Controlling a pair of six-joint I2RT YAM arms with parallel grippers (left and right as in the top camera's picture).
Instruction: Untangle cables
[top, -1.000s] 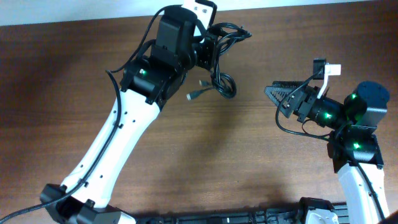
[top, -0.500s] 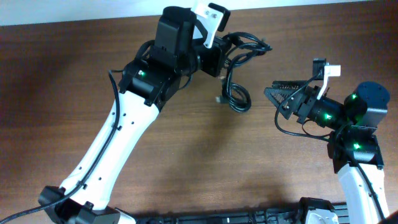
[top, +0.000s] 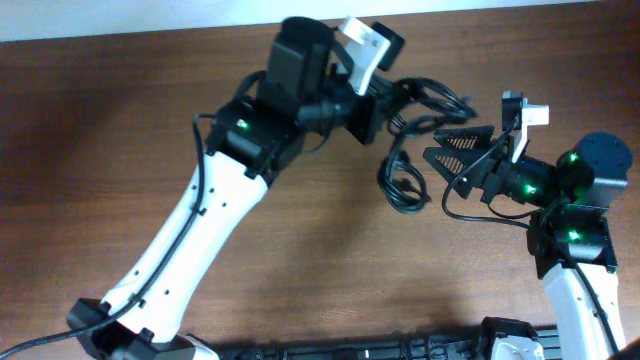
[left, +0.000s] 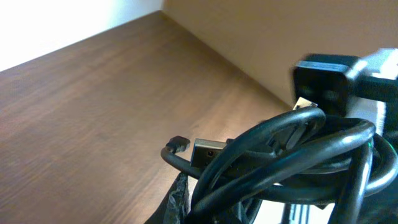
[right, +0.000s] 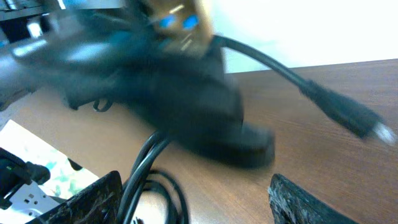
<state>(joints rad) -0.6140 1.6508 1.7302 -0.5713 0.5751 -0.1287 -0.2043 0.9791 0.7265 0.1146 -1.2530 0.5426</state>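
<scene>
Since the earlier overhead frames, the left gripper (top: 385, 106) has been carried to the right near the top edge of that view. The cables (top: 402, 180) have been carried along with it. The bundle is now brought close to the right gripper (top: 446, 160), which has been kept in much the same place.

The left gripper is seen closed on the cables, which are bunched at its tip. Several loops are spread rightward past the right gripper's upper finger, and a longer loop is hung below toward the worktop (top: 120, 130). Whether that lowest loop touches the wood cannot be told, nor whether the upper loops touch the right gripper.

From the left wrist, the cords are seen packed close to the lens as thick black curves crossed over one another. A flat plug (left: 208, 151) with a silvery end is pointed left out of the tangle, and a small dark plug (left: 179, 144) is stuck out just beside it. Brown wood is seen behind them.

The right gripper is spread wide and nothing is held in it. From the right wrist, its two fingers (right: 93, 200) are seen at the lower corners, well apart. A black loop of cord is seen between them, nearer the left-hand one. Above it the near part of the cable bundle is heavily blurred. A cord with an end plug (right: 356, 118) is stretched out to the right, also blurred.
</scene>
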